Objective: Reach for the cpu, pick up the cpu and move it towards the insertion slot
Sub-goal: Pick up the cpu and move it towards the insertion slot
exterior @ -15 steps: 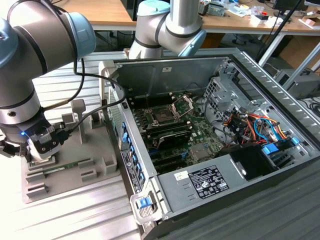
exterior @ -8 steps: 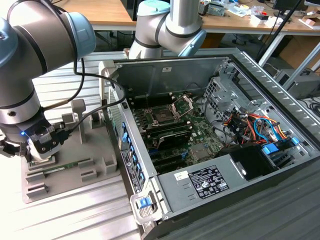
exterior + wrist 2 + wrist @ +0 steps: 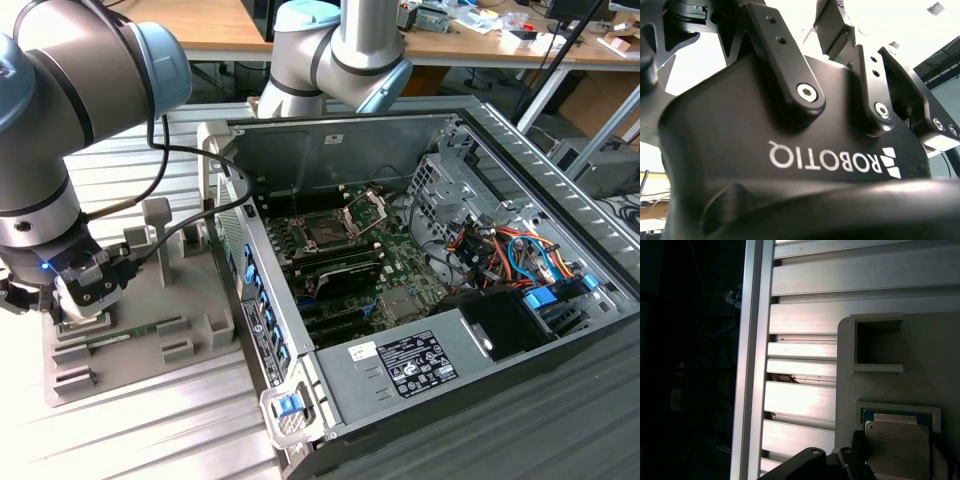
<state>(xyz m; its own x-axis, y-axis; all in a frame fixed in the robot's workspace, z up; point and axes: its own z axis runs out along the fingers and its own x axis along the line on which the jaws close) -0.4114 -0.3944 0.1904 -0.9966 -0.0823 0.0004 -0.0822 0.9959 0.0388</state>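
Observation:
The cpu (image 3: 897, 450), a flat square chip with a pale silvery top, lies at a framed square recess of the grey holder (image 3: 880, 385) in the first wrist view. A dark part of my gripper (image 3: 852, 462) sits right against the chip's edge. In the exterior view my gripper (image 3: 78, 300) is low over that grey holder (image 3: 190, 335) at the exterior view's left, hiding the chip. The insertion slot (image 3: 335, 228), a square socket with a raised silver frame, lies inside the open computer case, well to the exterior view's right of the gripper.
The open computer case (image 3: 400, 372) stands beside the holder, its tall side wall (image 3: 255, 300) between the two. A long green memory stick (image 3: 120, 330) lies on the holder. An empty square pocket (image 3: 877, 342) is near the chip. Ribbed metal table (image 3: 800, 345) lies underneath.

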